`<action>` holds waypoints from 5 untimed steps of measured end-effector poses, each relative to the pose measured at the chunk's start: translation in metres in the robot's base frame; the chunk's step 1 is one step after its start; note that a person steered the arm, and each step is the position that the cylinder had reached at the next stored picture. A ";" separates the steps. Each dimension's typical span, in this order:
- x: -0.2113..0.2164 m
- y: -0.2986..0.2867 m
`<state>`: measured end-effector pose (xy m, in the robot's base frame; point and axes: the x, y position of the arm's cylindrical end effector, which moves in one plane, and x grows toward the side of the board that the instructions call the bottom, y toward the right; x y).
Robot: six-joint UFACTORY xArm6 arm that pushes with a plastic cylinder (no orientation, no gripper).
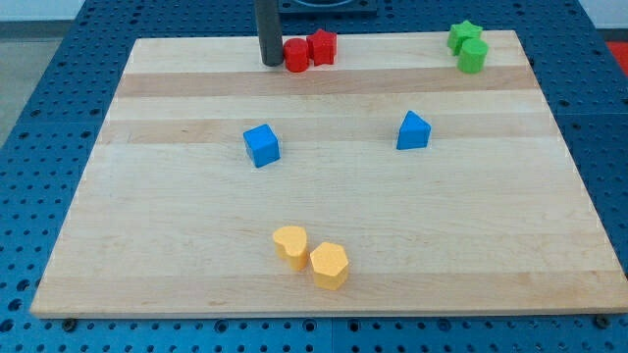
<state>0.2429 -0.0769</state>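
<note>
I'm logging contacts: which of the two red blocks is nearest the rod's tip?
The red cylinder, the left one of the pair at the view's top. My tip sits right against its left side, while the red star-like block lies beyond it to the right.

A single camera looks down at a slant on my worktop [334, 196] from beyond its near edge, facing the far edge at the view's top. It stands far enough back to take in nearly the whole board, with blue pegboard [39, 147] around it.
</note>
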 end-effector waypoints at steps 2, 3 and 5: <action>-0.010 0.000; 0.044 0.004; 0.058 0.117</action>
<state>0.3005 0.0401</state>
